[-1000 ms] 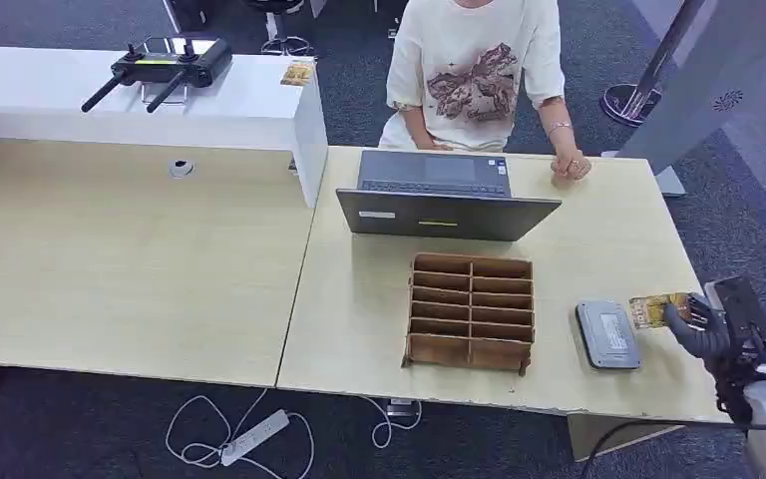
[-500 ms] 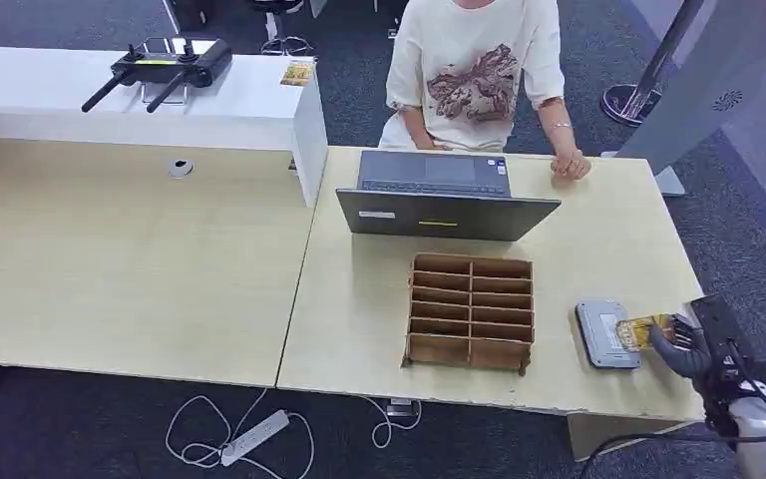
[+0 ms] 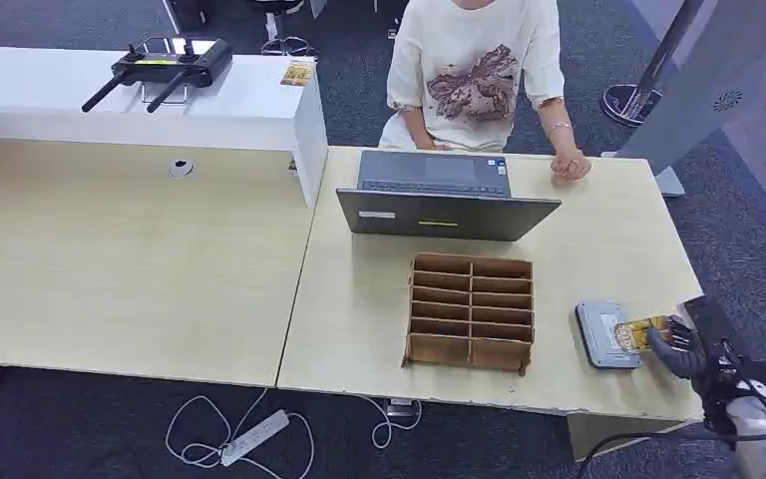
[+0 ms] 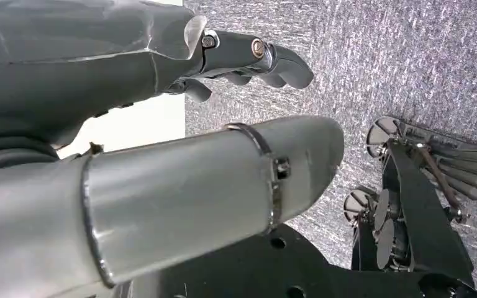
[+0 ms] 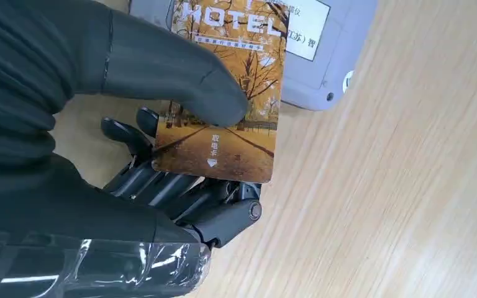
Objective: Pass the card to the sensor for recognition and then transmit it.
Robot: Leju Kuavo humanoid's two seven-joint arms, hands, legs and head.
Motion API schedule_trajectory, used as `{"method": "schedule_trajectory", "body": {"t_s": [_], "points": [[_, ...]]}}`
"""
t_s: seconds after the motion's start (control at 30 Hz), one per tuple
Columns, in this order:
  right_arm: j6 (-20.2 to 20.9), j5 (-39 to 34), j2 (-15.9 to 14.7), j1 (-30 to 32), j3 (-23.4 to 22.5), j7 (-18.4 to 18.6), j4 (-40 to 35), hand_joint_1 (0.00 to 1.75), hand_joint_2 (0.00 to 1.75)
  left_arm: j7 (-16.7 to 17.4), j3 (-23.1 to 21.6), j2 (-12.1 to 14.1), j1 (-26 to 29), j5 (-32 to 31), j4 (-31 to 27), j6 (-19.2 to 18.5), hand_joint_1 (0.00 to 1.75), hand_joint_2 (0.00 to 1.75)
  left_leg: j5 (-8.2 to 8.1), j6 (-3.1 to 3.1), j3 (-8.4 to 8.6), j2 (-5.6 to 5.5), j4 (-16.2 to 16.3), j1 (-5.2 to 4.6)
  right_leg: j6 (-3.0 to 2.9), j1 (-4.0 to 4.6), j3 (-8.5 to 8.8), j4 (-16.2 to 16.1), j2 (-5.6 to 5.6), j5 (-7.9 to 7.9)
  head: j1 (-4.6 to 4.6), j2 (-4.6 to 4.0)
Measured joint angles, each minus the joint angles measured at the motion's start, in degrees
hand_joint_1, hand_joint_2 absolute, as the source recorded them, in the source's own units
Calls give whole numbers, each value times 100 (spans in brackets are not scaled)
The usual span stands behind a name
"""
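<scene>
Far upper left of the head view: a black controller [image 3: 160, 66] with 2 antennas on a white raised ledge [image 3: 244, 105], a small card-like item near the ledge's right end. Below, a pale wooden counter [image 3: 359, 299] across the middle of the frame, a white power strip [image 3: 254, 435] and cables on the dark carpet at lower left. Upper centre: a seated person [image 3: 474, 75] in a cream printed shirt, one hand resting on the counter's far edge, behind an open grey laptop [image 3: 439, 195]. Centre: a brown divided organizer [image 3: 471, 311] with 2 columns of slots. Right of it, near the counter's front right corner, a flat grey sensor [image 3: 606, 334]. Lower right: the right robot hand [image 3: 680, 349] pinching a golden hotel card [image 3: 643, 330] between thumb and fingers, the card's far end lying over the sensor's right part; contact between the 2 unclear. In the right wrist view, thumb pressed on the card's [image 5: 233, 93] printed face, fingers underneath, sensor [image 5: 323, 56] beneath its far end. In the left wrist view, the left robot hand [image 4: 236, 62] over grey carpet, fingers loosely curved, nothing in it.
</scene>
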Motion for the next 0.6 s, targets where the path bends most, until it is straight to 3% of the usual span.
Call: {"method": "schedule_trajectory", "body": {"t_s": [0.6], "points": [[-85,251,37,-30,0,98,9,175,175,0,-2,4,0,0,0,-33,0,0,0,0,2,0,0,0,0,0,4,0,0,0,0,0]]}}
